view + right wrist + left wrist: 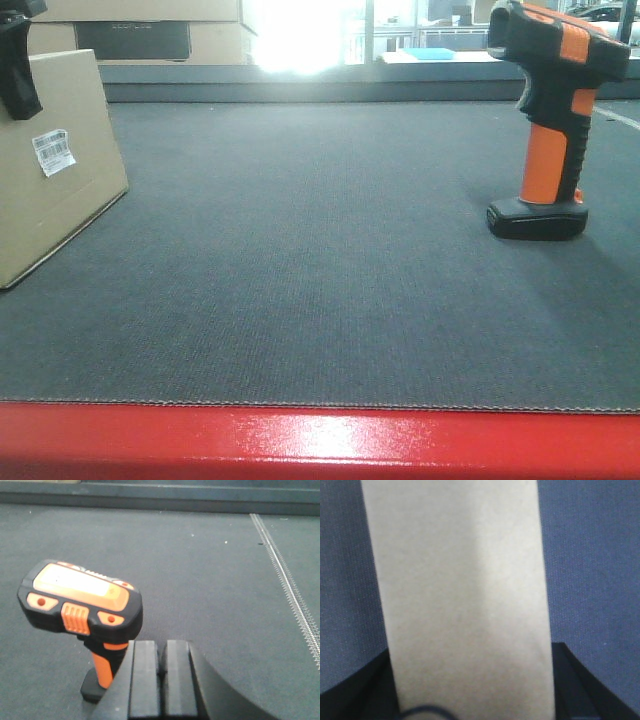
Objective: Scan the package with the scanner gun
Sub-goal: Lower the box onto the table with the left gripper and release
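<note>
Standing upright: scanner gun [553, 120], head pointing left twd package [50, 170].

Package [50, 160] (left) well apart from upright scanner gun [548, 120]

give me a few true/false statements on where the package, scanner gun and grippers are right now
1. The scanner gun stands upright on its foot. True.
2. The package lies flat with its barcode label facing up. False: it stands upright, label on its side face.
3. The right gripper is clamped on the scanner gun. False: its fingers are shut beside it, holding nothing.
4. The left gripper is at the package's top. True.
5. Scanner and package touch. False: they stand far apart.
</note>
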You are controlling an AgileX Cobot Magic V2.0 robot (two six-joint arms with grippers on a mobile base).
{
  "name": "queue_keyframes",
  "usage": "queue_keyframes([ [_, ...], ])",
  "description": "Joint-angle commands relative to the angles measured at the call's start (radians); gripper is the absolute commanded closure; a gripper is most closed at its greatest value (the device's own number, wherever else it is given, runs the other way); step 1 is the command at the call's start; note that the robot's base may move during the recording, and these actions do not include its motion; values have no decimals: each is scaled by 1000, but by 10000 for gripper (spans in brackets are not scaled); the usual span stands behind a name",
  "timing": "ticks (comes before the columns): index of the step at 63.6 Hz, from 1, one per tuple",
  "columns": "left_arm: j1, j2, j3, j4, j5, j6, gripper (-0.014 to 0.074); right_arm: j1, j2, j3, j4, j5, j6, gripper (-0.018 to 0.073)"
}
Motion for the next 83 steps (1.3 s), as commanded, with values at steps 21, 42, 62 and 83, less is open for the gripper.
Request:
queue_keyframes([
  [21,-4,-163,-17,-5,-6,-3,33,-6,-7,-8,-11,33,-9,713],
  [42,-4,-370,122,-57,-6,-28,527,-6,-51,-8,-11,134,-9,713],
  [62,-4,-678,549,-56,-402,-28,707,-6,-204,102,-11,98,-9,713],
  [83,-4,-1099,1036,-32,-994,-26,707,-6,-369,235,1,74,-7,713],
])
